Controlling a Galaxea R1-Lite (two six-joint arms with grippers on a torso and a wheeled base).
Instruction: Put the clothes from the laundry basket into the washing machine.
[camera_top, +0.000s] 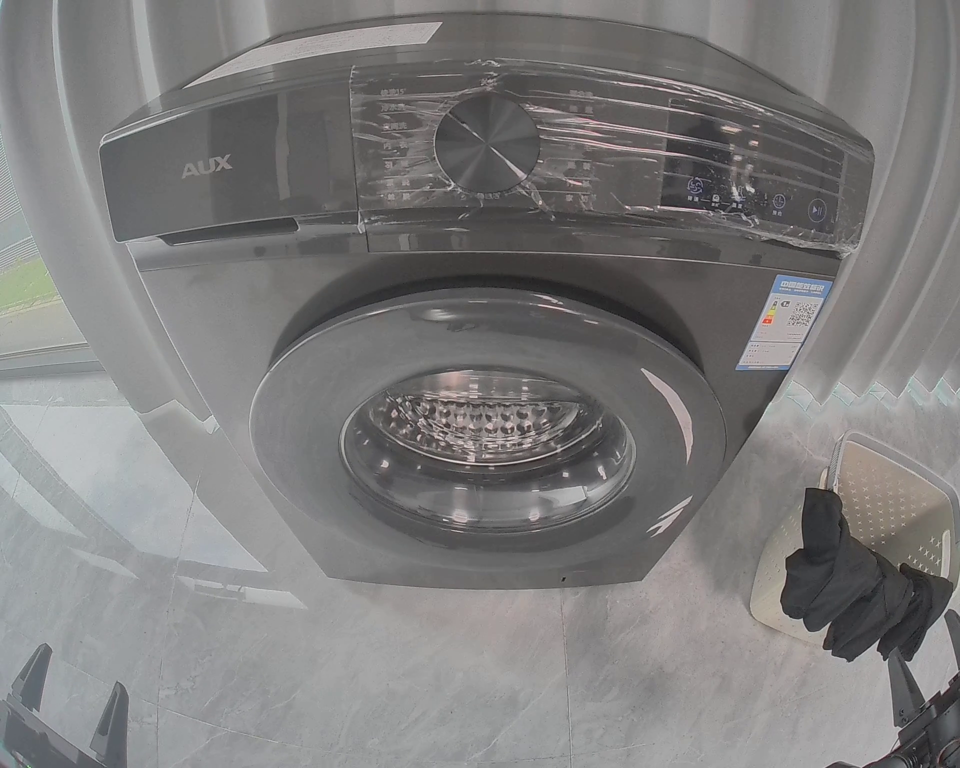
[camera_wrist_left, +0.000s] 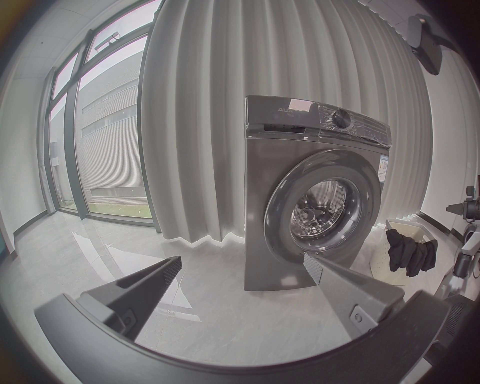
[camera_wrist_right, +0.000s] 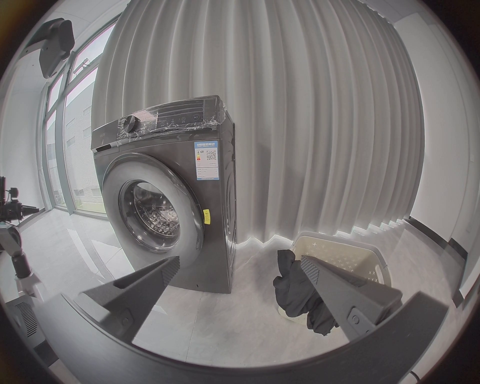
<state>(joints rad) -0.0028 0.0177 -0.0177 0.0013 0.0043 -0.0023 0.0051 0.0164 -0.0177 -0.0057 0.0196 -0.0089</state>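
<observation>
The grey washing machine (camera_top: 480, 300) stands straight ahead on the floor, and its round door (camera_top: 487, 440) is closed, with the steel drum visible through the glass. To its right a cream laundry basket (camera_top: 895, 500) leans near the curtain, with black clothes (camera_top: 850, 590) draped over its front rim. My left gripper (camera_top: 72, 690) is low at the left, open and empty, well short of the machine (camera_wrist_left: 310, 200). My right gripper (camera_top: 925, 660) is low at the right, open and empty, just in front of the clothes (camera_wrist_right: 295, 290) and basket (camera_wrist_right: 345, 255).
A pleated white curtain (camera_wrist_right: 325, 125) hangs behind the machine and basket. Tall windows (camera_wrist_left: 110, 125) are at the far left. Bare grey tiled floor (camera_top: 400, 670) lies between me and the machine. A wall (camera_wrist_right: 440, 150) closes off the right side beyond the basket.
</observation>
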